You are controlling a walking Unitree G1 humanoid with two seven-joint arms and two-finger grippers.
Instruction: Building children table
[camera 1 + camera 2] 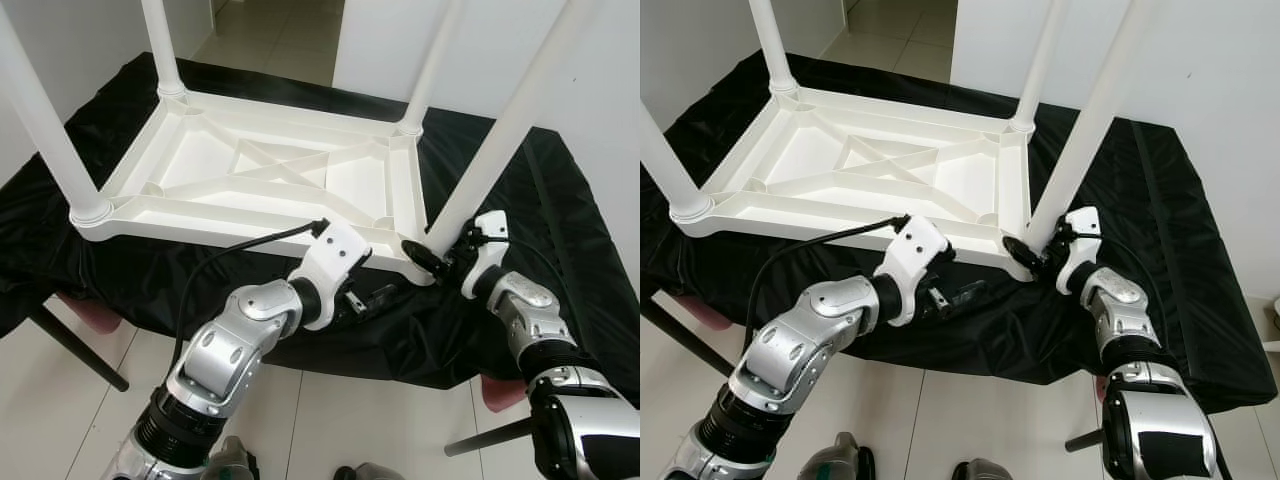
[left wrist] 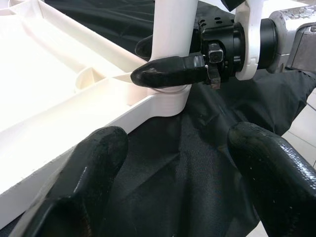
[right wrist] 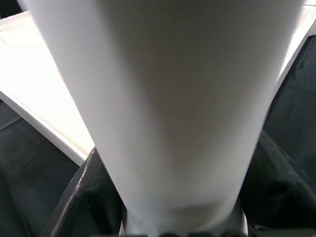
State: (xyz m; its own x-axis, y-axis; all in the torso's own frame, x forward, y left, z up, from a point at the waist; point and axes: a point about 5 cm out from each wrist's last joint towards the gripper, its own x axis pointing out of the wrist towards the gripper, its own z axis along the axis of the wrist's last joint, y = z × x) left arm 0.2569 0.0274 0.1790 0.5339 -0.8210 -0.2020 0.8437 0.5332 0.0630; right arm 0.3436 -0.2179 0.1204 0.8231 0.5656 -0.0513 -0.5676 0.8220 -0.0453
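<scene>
White plastic makes up the upturned children's tabletop (image 1: pixel 250 170), which lies underside-up on a black cloth (image 1: pixel 560 230) with all four legs standing in its corner sockets. Going left to right: the near-left leg (image 1: pixel 40 120) rises at the left corner. The left gripper (image 1: pixel 372 298) then hovers low in front of the table's near edge, fingers (image 2: pixel 84 173) spread apart and empty, pointing toward the near-right corner. At that corner the right gripper (image 1: pixel 432 258) is clamped around the base of the near-right leg (image 1: pixel 500 130), one finger on each side, just above the socket. The leg's long axis runs up and slightly to the right from the socket, so seating it probably means pressing or twisting along that line. The right arm already has the leg; the left gripper waits just beside, near enough to brace the frame.
</scene>
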